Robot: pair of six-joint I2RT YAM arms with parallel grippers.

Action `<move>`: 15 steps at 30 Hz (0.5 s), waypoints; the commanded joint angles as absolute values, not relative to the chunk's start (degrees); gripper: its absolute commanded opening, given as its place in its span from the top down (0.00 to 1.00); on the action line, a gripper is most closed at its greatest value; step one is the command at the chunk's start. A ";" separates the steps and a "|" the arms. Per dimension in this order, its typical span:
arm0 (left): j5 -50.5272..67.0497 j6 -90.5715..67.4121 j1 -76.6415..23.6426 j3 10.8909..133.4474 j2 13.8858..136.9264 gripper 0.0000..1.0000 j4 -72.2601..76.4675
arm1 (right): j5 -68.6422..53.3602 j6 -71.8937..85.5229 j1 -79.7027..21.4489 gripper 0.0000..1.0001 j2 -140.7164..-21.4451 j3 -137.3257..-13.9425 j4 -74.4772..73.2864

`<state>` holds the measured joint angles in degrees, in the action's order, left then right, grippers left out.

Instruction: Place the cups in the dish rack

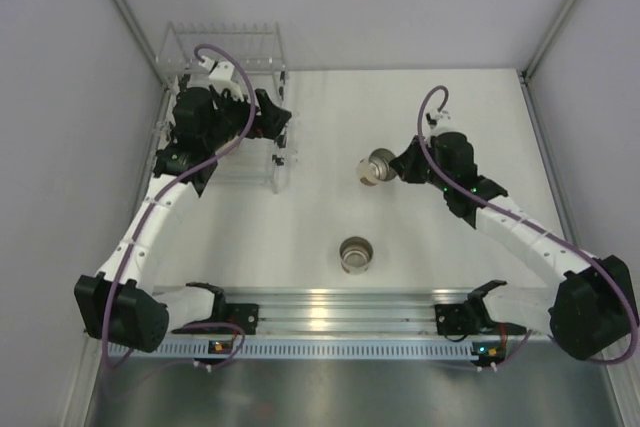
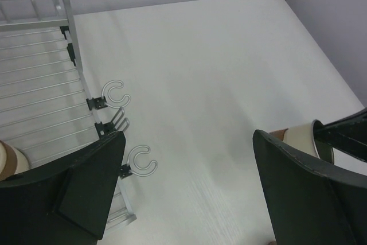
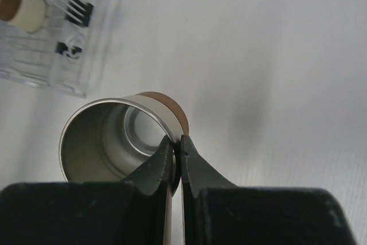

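Note:
The clear dish rack (image 1: 225, 57) stands at the far left. My left gripper (image 1: 281, 133) hangs open and empty over its right edge; the left wrist view shows the wide gap between its fingers (image 2: 189, 142), the rack's tines (image 2: 40, 84) and a cream cup with a brown band (image 2: 10, 162) lying in the rack. My right gripper (image 1: 396, 167) is shut on the rim of a cream cup (image 1: 376, 167), held tilted above the table. The right wrist view shows its fingers (image 3: 178, 142) pinching that cup's wall (image 3: 114, 136). Another cream cup (image 1: 356, 254) stands upright close to the table's near edge. I cannot make out any clear cups.
Grey walls close in the table (image 1: 450, 97) on the left, far and right sides. The rack's C-shaped hooks (image 2: 114, 93) stick out on its right side. A metal rail (image 1: 340, 307) with the arm bases runs along the near edge.

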<state>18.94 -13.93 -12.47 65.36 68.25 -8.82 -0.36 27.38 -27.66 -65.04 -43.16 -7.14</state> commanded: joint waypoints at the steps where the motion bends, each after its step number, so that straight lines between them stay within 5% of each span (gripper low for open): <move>1: 23.03 -16.70 -12.65 64.16 68.38 0.02 -2.55 | -14.12 34.26 -24.35 1.00 -67.05 -43.25 15.35; 15: 37.43 -35.23 -17.84 51.42 65.74 0.01 26.79 | -25.57 56.68 -22.24 1.00 -67.68 -30.15 59.67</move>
<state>30.65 -26.44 -17.30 52.80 66.89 11.99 -22.11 51.05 -22.96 -71.37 -30.35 43.57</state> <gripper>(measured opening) 0.983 0.031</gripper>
